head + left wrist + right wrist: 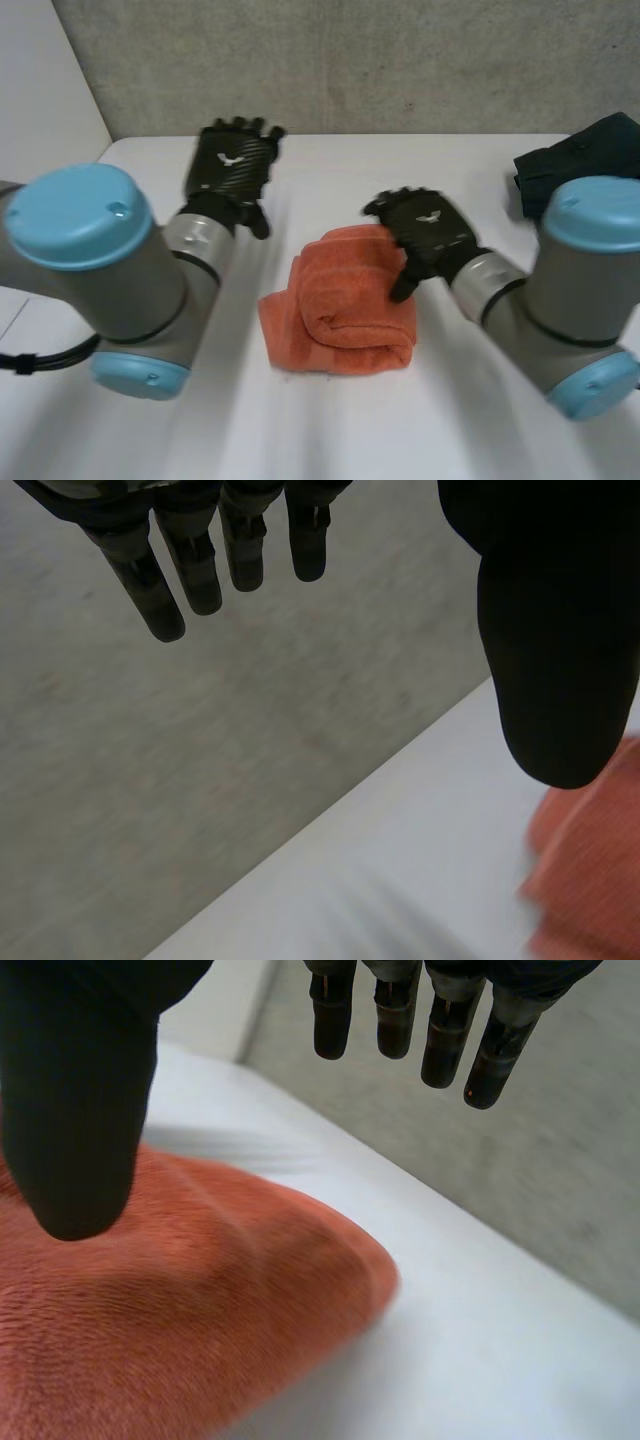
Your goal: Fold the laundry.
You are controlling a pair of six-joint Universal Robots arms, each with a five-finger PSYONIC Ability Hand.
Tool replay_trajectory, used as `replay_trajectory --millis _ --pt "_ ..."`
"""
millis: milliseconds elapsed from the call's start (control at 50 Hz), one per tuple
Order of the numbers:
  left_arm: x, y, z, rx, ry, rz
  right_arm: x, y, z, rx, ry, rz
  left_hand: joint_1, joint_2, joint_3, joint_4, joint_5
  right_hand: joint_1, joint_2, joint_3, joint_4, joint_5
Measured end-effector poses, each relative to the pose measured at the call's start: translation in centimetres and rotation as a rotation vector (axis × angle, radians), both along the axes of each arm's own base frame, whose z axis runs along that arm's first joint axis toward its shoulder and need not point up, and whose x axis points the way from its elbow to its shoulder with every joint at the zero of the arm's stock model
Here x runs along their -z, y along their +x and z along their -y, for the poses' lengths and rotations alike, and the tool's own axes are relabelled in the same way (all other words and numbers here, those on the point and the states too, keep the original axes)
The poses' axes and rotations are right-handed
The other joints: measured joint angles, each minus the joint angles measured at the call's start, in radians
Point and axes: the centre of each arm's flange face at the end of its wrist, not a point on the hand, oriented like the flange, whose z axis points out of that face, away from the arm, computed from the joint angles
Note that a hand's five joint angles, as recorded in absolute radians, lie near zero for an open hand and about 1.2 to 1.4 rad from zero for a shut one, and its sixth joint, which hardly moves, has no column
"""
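While under right hand [430, 228], orange towel [345, 310] short of its straight fingers [445, 1030].

A lab-like room: bare concrete wall [380, 60] behind a white table [330, 430].

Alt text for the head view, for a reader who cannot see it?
A folded orange towel lies in the middle of the white table, with the robot's right hand open over its far right part. The left hand is open over the table to the towel's left, apart from it. A dark garment sits at the far right.
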Motion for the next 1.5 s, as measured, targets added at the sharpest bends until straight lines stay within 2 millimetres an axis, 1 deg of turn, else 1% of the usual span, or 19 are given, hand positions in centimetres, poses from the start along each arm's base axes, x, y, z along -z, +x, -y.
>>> replay_trajectory --millis 80,120,140,200,240,280,320,360,420,480,700,820,880,1000,1140,1160,1320,1420,1500 --pt "1.0 -3.0 -1.6 0.125 0.030 -0.009 -0.2 -2.0 1.0 0.092 0.106 0.072 0.000 0.000 0.000 0.000 0.000 0.000 0.000 0.000 0.000 0.000" --pt "1.5 -3.8 -2.1 0.158 0.044 -0.002 -0.2 -2.4 1.1 0.105 0.123 0.078 0.002 0.000 0.000 0.000 0.000 0.000 0.000 0.000 0.000 0.000" --pt "2.5 -4.8 -2.6 0.201 0.068 0.014 -0.2 -2.7 1.3 0.119 0.143 0.079 0.003 0.000 0.000 0.000 0.000 0.000 0.000 0.000 0.000 0.000" --pt "3.3 -5.5 -2.9 0.226 0.092 0.032 -0.2 -2.8 1.4 0.124 0.153 0.076 0.003 0.000 0.000 0.000 0.000 0.000 0.000 0.000 0.000 0.000" --pt "5.3 -6.5 -3.0 0.245 0.146 0.077 0.1 -2.7 1.6 0.125 0.165 0.064 0.003 0.000 0.000 0.000 0.000 0.000 0.000 0.000 0.000 0.000" --pt "5.7 -6.6 -2.9 0.242 0.159 0.088 0.3 -2.6 1.7 0.124 0.169 0.057 0.003 0.002 0.000 0.002 0.000 0.000 0.000 0.000 0.000 0.000" --pt "6.9 -6.7 -2.5 0.216 0.186 0.117 0.7 -2.4 1.9 0.120 0.176 0.047 0.003 0.002 0.002 0.002 0.000 0.000 0.000 0.000 0.000 0.000" --pt "6.9 -6.7 -2.5 0.216 0.186 0.117 0.7 -2.4 1.9 0.120 0.176 0.047 0.003 0.002 0.002 0.002 0.000 0.000 0.000 0.000 0.000 0.000" --pt "7.8 -6.3 -1.4 0.138 0.199 0.147 1.4 -2.0 2.2 0.111 0.183 0.037 0.003 0.002 0.002 0.002 0.000 0.000 0.000 0.000 0.000 0.000" --pt "8.1 -5.9 -0.9 0.103 0.194 0.177 1.6 -1.7 2.4 0.105 0.181 0.031 0.003 0.002 0.002 0.002 0.000 0.000 0.000 0.000 0.000 0.000" --pt "10.1 -4.4 -1.6 0.085 0.205 0.386 2.4 0.4 2.2 0.046 0.193 -0.001 0.003 0.002 0.002 0.003 0.000 0.000 0.000 0.000 0.000 0.000" --pt "10.4 -3.9 -1.7 0.085 0.200 0.444 3.6 1.7 1.6 0.005 0.218 -0.041 0.003 0.002 0.002 0.003 0.000 0.000 0.000 0.000 0.000 0.000" --pt "10.6 -3.1 -1.3 0.062 0.193 0.499 4.5 2.5 1.2 -0.025 0.223 -0.080 0.003 0.002 0.002 0.003 0.000 0.000 0.000 0.000 0.000 0.000" --pt "10.4 -2.0 -1.0 0.015 0.178 0.579 5.6 2.9 1.3 -0.032 0.213 -0.122 0.003 0.000 0.000 0.000 0.000 0.000 0.000 0.000 0.000 0.000" --pt "8.9 -1.6 -1.2 -0.008 0.140 0.606 6.4 3.0 1.4 -0.032 0.195 -0.168 0.000 0.000 0.000 0.000 -0.001 0.000 0.000 0.000 0.000 0.000" --pt "8.0 -1.8 -1.3 -0.007 0.121 0.590 6.4 3.0 1.4 -0.036 0.183 -0.185 0.000 0.000 0.000 0.000 -0.001 0.000 0.000 0.000 0.000 0.000" --pt "5.8 -3.6 -2.1 0.069 0.088 0.465 5.8 3.0 0.9 -0.053 0.152 -0.207 0.000 0.000 0.000 0.000 -0.002 0.000 0.000 0.000 0.000 0.000" --pt "6.1 -4.8 -2.2 0.137 0.119 0.383 5.1 2.9 0.6 -0.054 0.141 -0.203 0.000 0.000 0.000 0.000 -0.002 0.000 0.000 0.000 0.000 0.000" --pt "7.6 -5.2 -1.9 0.152 0.161 0.372 4.5 2.6 0.5 -0.036 0.132 -0.200 0.003 0.001 0.000 0.001 -0.002 0.000 0.000 0.000 0.000 0.000"
